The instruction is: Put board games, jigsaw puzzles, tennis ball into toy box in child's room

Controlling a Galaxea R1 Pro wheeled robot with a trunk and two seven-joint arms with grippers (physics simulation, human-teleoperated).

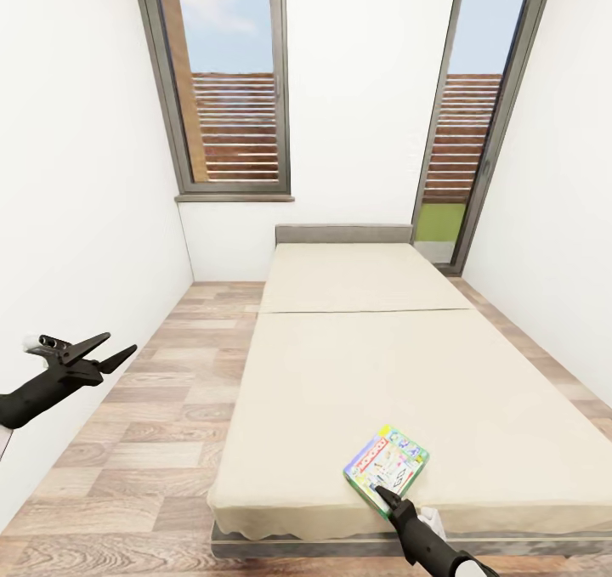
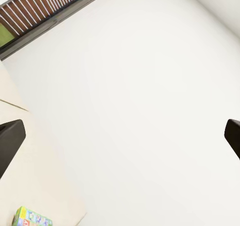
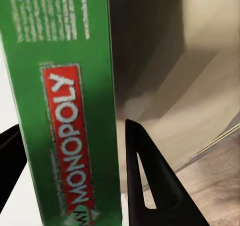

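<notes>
From the head view, the board game (image 1: pixel 387 465), a thin pale-green box with a printed cover, is raised near the foot edge of the bed (image 1: pixel 374 364), above the cream cover, with its near corner just at the tip of the right gripper (image 1: pixel 389 500), which reaches up from below the mattress edge. Whether the jaws have closed on that corner I cannot tell from here. I judge the box to be light, stiff cardboard with a fairly slick printed surface, so a pinch across its thin edge, well in from the corner, should hold better than a grip on the flat face. The left gripper (image 1: pixel 106 352) hangs over the wood floor (image 1: pixel 153 424) beside the bed, its jaws parted and empty. In the left wrist view, the two finger tips sit far apart with only white wall (image 2: pixel 150 101) between them, and the game box (image 2: pixel 31 218) shows small above the bed, well away from this arm. In the right wrist view, the green side panel of the box (image 3: pixel 65 111), with its red lettered label, stands between the two dark fingers (image 3: pixel 145 181); one finger lies just beside the panel's edge and the other is at the far side, so the jaws straddle the thin edge, open about as wide as the box is thick, though contact is unclear.
</notes>
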